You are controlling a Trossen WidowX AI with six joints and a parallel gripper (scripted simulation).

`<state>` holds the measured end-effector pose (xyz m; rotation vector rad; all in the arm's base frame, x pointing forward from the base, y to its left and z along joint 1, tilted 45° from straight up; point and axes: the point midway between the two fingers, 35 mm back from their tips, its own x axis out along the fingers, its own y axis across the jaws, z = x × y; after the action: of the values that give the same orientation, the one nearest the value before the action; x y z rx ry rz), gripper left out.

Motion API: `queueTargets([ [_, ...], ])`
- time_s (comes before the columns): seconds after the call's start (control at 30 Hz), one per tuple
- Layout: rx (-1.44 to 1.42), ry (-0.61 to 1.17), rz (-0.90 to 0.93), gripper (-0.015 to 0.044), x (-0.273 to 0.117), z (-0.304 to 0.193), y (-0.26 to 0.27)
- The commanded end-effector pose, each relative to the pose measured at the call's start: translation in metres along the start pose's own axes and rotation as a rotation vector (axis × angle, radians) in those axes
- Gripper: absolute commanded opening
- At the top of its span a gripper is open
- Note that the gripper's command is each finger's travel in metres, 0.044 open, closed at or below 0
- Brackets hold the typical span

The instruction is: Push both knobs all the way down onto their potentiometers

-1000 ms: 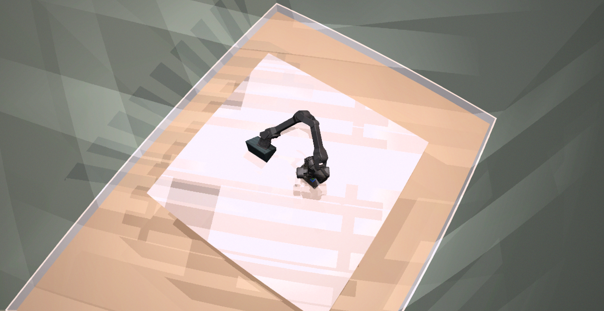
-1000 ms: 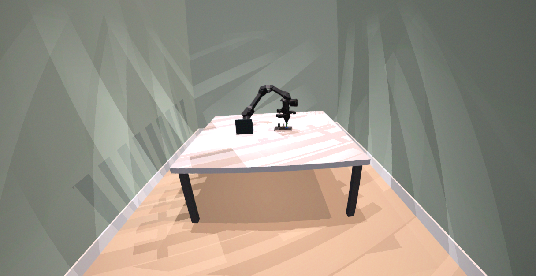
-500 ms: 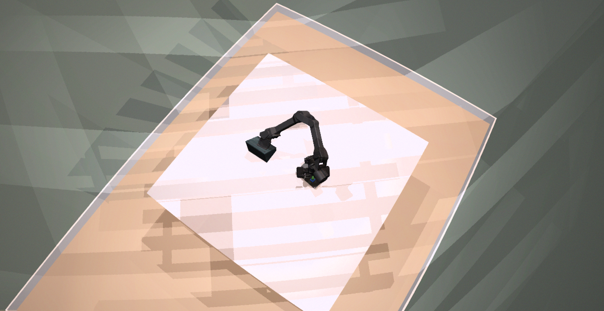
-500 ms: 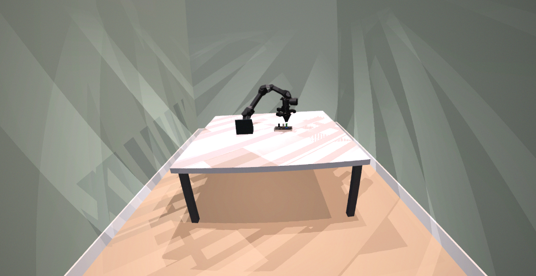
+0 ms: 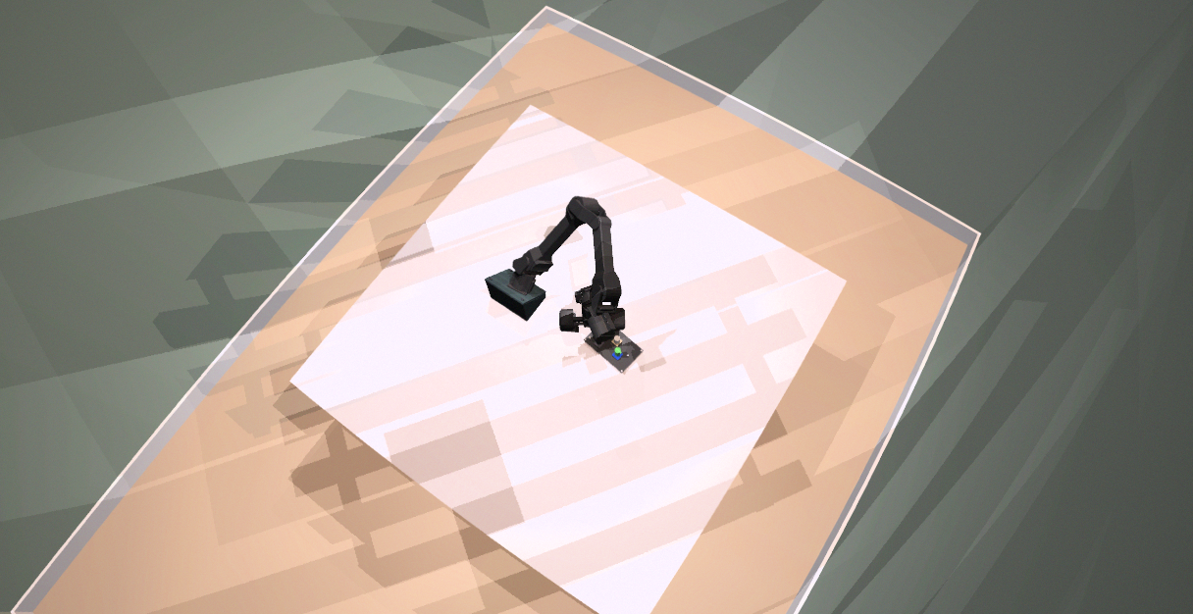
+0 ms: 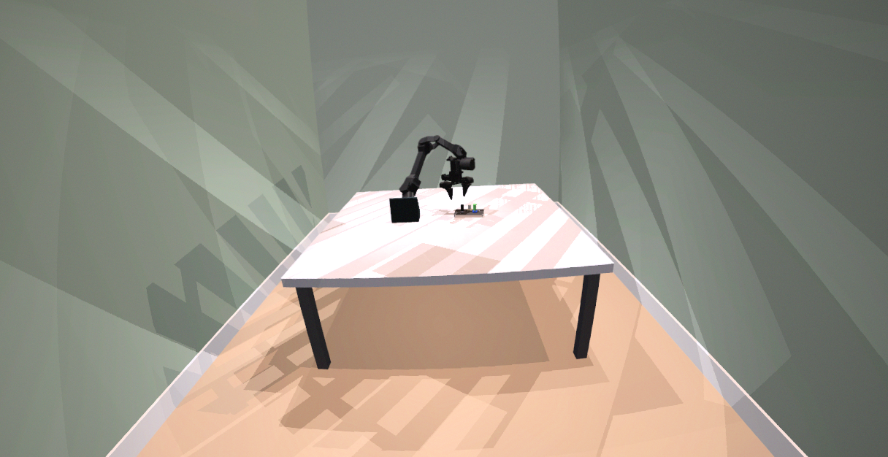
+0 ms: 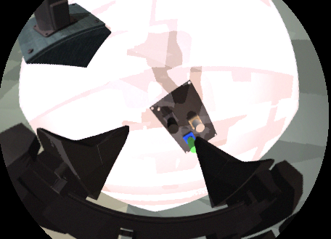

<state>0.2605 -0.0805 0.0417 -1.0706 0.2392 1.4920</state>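
The dark circuit board [image 5: 631, 351] [image 7: 170, 101] stands on the table. A green knob [image 5: 617, 351] [image 6: 475, 206] [image 7: 193, 149] stands upright over a blue potentiometer [image 7: 188, 136]. A cream knob [image 5: 616, 339] [image 7: 199, 127] stands over an orange-edged potentiometer, and a black knob [image 6: 461, 207] [image 7: 173, 127] stands near the board's other side. The views are too small to tell whether any knob sits against its base. My gripper [image 6: 457, 197] [image 7: 162, 135] is wide open and empty, above the board. In the wrist view the right fingertip overlaps the green knob's edge; the exterior view shows the fingertips above the knobs.
The arm's dark base block [image 5: 514, 296] [image 6: 404, 210] [image 7: 69, 45] stands on the white table [image 5: 500, 368] [image 6: 397, 255] to the left of the board. Strong light and shadow bands cross the table top. Small pale corner posts show on the board.
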Motion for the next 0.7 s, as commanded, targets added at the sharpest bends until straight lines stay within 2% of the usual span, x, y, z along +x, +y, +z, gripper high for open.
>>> queueTargets([
  [0.0, -0.003, -0.014, 0.008, 0.0440, 0.000, 0.041, 0.045],
  [0.1, -0.004, -0.018, 0.007, 0.0440, 0.001, 0.054, 0.058],
  [0.67, -0.004, -0.018, 0.007, 0.0440, 0.001, 0.054, 0.058],
])
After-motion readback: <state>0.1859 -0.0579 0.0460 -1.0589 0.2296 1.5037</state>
